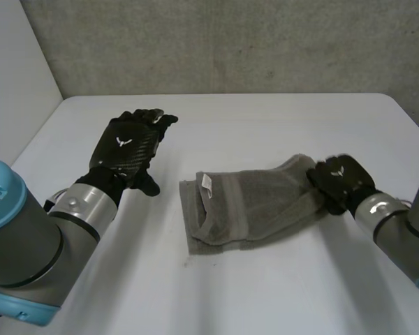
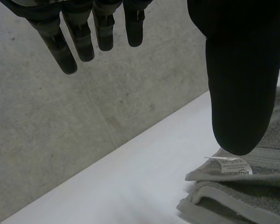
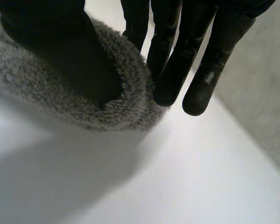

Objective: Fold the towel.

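L hand (image 1: 126, 150): fingers straight & apart, holding nothing, above counter (image 1: 265, 118), well clear of towel (image 1: 248, 206). R hand (image 1: 342, 180): thumb & fingers clamped on towel's right end. Towel lies folded mid-counter, tag (image 1: 208, 183) up.

- Head view: soft, even light from overhead. The white tabletop (image 1: 279, 125) reads bright, with no hard glare.
- The towel (image 1: 255, 206) throws a faint, soft-edged shadow along its near edge.
- Right wrist view: a broad grey shadow on the tabletop beneath the towel's edge, fading out to bright white.
- The left hand (image 1: 126, 148) and right hand (image 1: 342, 180) are very dark with little surface detail. There is a slight sheen on the left hand's back.
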